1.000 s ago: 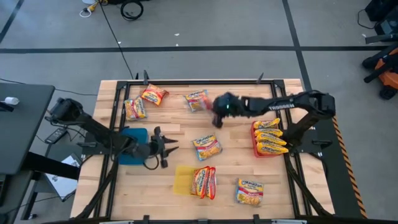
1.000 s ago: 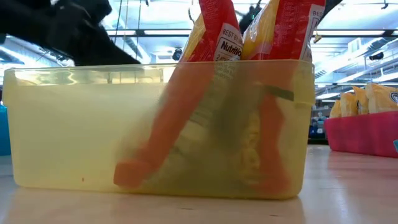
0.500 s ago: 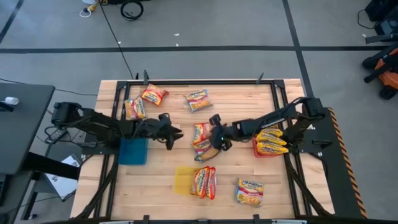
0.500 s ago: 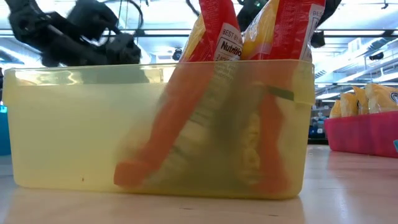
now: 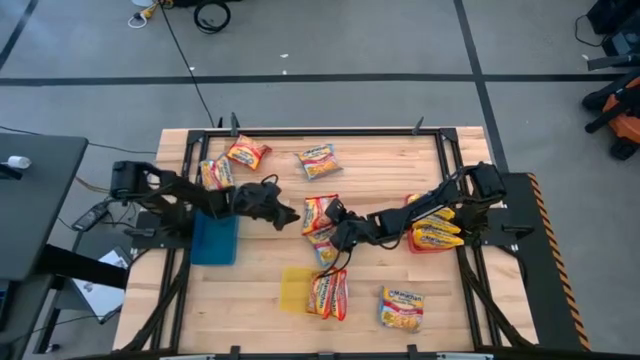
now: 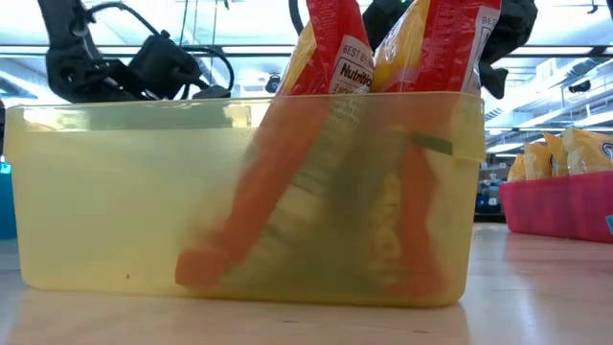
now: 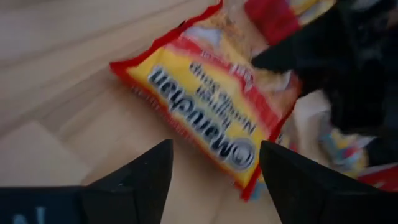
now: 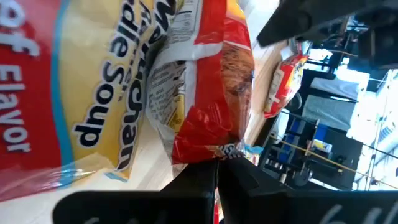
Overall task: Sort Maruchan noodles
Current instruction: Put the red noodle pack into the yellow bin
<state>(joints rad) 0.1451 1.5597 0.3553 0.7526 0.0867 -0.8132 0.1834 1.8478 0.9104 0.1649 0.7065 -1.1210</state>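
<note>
Left claw (image 5: 290, 216) spread open, right claw (image 5: 335, 236) pinched on the red-yellow Maruchan packet (image 5: 320, 215) between them. Both crowd it, so they could collide or tug the packet loose.

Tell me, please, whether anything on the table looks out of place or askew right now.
The two packets in the yellow tray stand on edge and lean instead of lying flat, poking above its rim. Mid-table, the right end effector is shut on a packet lifted askew, with the open left end effector beside it.

Centre noodle packet (image 7: 208, 121): yellow face, red border. Yellow tray (image 6: 105, 201): translucent. Blue tray (image 5: 214, 241). Red tray (image 6: 565, 206). Table (image 5: 250, 300): light wood.
</note>
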